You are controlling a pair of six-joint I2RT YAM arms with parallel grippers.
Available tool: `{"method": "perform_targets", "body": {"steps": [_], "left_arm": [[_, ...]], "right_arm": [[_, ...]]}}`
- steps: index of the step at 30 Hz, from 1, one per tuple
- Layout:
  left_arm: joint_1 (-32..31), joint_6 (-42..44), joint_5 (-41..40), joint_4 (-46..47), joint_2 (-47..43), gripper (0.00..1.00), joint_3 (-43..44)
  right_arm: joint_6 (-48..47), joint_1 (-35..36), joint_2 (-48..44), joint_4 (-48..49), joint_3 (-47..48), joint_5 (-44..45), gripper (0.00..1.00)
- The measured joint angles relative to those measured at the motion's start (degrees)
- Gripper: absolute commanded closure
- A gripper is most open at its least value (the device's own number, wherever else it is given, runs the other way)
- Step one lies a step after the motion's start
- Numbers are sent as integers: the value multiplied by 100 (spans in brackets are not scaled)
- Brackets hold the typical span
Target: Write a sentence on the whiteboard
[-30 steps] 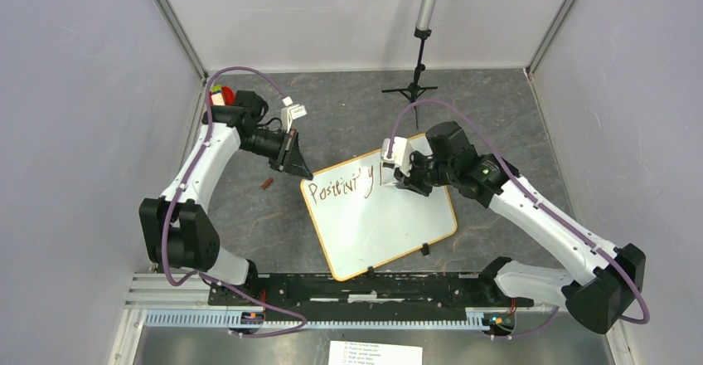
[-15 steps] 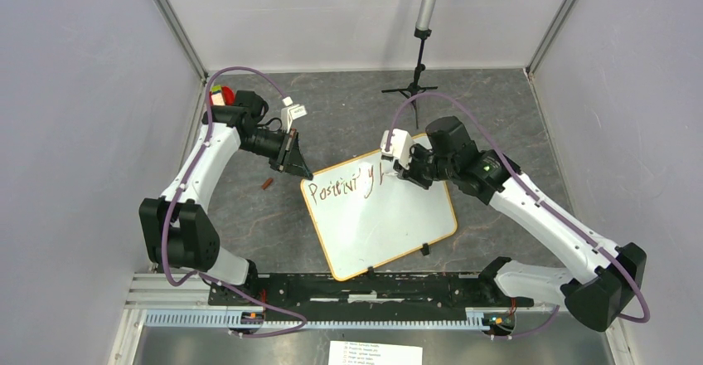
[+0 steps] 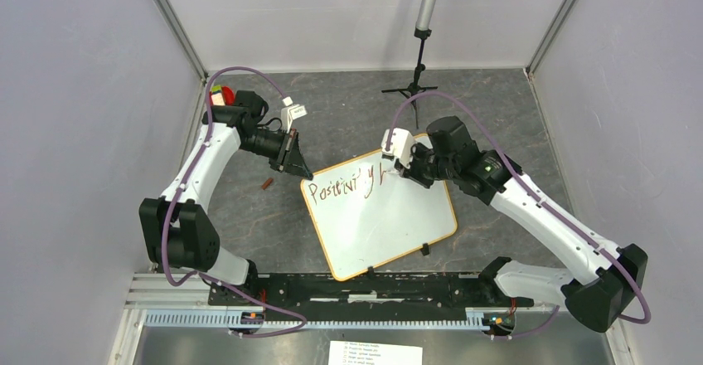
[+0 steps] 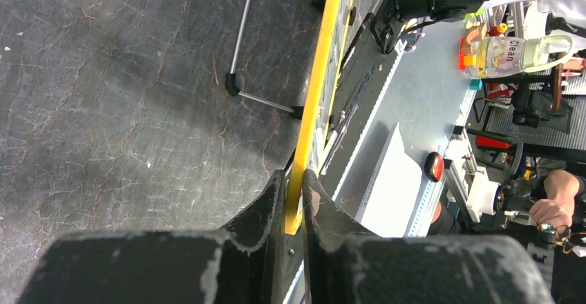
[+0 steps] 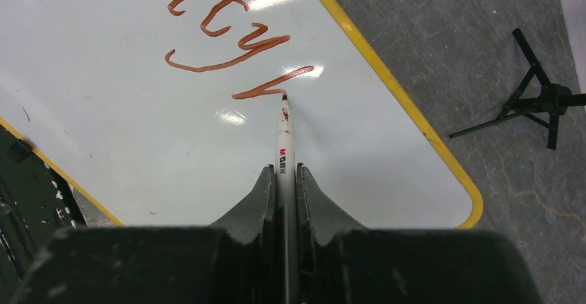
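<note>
Since a second ago the right gripper (image 3: 408, 173) has edged toward the far rim of the whiteboard (image 3: 390, 224), and a fresh stroke now follows the last letter of the sentence (image 3: 344, 187); the left arm is unchanged.

From above, the board lies tilted on the grey table (image 3: 332, 108) between the two arms, its black clip (image 3: 424, 250) on the near edge. The writing so far reads "Positivity" along the far side. The left gripper (image 3: 298, 170) sits at the board's left corner. A small brown object (image 3: 267, 184) lies just beside that corner, and a tripod stand (image 3: 419, 83) rises well behind the board.

The left wrist camera shows the left gripper (image 4: 294, 179) clenched on the whiteboard's yellow rim (image 4: 316, 83), one finger on each face, the board seen edge-on. Thin metal legs (image 4: 242, 38) stand on the table beyond.

The right wrist camera shows the right gripper (image 5: 285, 173) grasping a white marker (image 5: 284, 135), its tip touching the whiteboard (image 5: 124, 124) at the end of the new stroke (image 5: 273, 83). The brownish-red letters "vity" of the sentence (image 5: 221, 3) run above it. The tripod (image 5: 546, 100) stands off the board's corner.
</note>
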Motion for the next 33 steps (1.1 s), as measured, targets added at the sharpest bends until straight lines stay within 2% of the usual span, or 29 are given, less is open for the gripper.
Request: {"method": "perform_targets", "body": {"steps": [21,33], "left_arm": [[-4,0,0,-20,0,98,0],[-15,0,7,-26,0,98,0]], "right_arm": [[-46,356,101,-238,-57,-308,100],[-52,2,-162,-251,59,-184,100]]}}
